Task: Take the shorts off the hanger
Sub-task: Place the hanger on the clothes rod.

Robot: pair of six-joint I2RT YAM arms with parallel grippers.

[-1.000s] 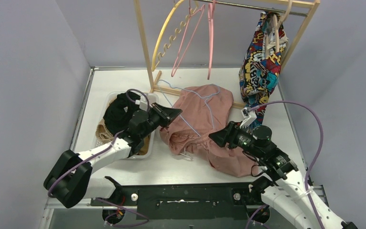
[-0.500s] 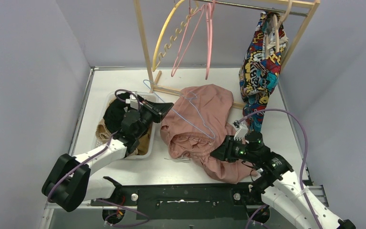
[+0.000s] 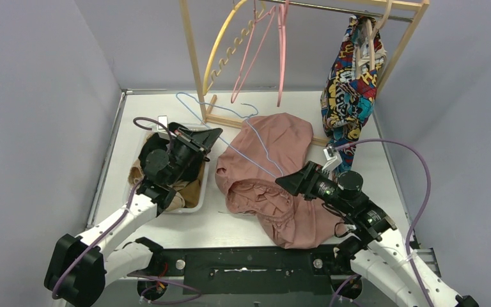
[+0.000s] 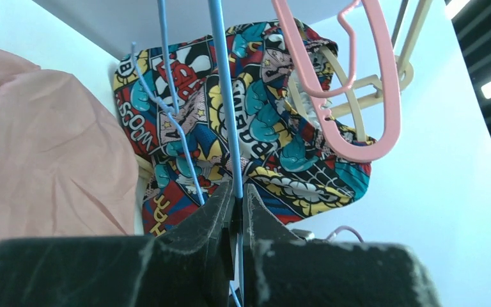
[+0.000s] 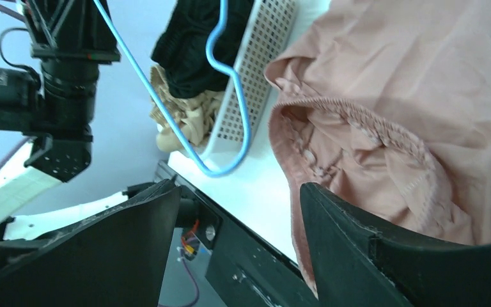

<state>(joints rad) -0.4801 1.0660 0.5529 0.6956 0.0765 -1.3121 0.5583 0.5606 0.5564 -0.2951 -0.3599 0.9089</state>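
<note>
The dusty pink shorts [image 3: 275, 160] lie crumpled on the white table; in the right wrist view [image 5: 396, 109] their gathered waist shows. My left gripper [image 3: 212, 134] is shut on a thin blue wire hanger [image 3: 243, 144] and holds it in the air, slanting over the shorts. The left wrist view shows the jaws [image 4: 236, 188] pinching the wire [image 4: 224, 96]. The hanger's lower corner [image 5: 230, 167] hangs beside the waist, apart from the fabric. My right gripper [image 3: 286, 183] is open and empty over the shorts' near edge [image 5: 240, 192]. Black shorts [image 3: 153, 153] and beige-tan shorts [image 3: 188, 192] lie in the basket.
A white perforated basket [image 3: 195, 206] stands at the left under my left arm. A wooden rack [image 3: 195, 57] at the back carries pink hangers [image 3: 281, 38], a yellow hanger [image 3: 220, 38] and a colourful patterned garment [image 3: 348, 83]. Grey walls close both sides.
My left gripper pulled the blue hanger up and back to the left, off the pink shorts. My right gripper dipped toward the shorts' near edge, then rose again, open.
</note>
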